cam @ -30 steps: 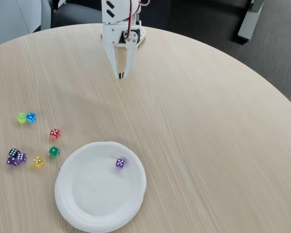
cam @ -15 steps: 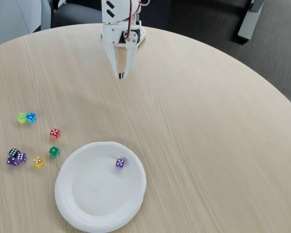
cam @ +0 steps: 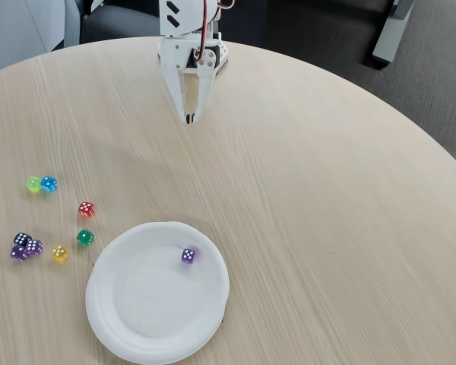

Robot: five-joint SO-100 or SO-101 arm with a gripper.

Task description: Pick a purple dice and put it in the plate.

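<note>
Gripper (cam: 189, 118) parked at far edge of table (cam: 327, 213), fingers pointed down and drawn together to a closed tip, nothing held between them. Well apart from plate (cam: 114, 323) and from all dice. One purple dice (cam: 188, 256) already lying inside plate, on upper right of the flat, just short of raised rim, not touching it. Judged: placement done for this piece, step in hand either rest or a reach for another. Two more purple dice (cam: 26, 250) noted at left of fixed view, touching each other and pressed against a near-black die (cam: 21, 239). Advice for a further pick: open wide before descent, approach from the free side of the pair, avoid nudging the black die or yellow die (cam: 60, 254) close by; lift straight up, release low over plate centre to prevent bounce over rim. Risk: small cube slipping or rolling at closure. Appearance of placed dice: tiny translucent violet cube, white pips on top face, count too small to read reliably, far smaller than the plain white round plate. Red die (cam: 86, 209), green die (cam: 85, 237) and a lime-and-blue pair (cam: 41, 184) scattered further left, all clear of plate.
</note>
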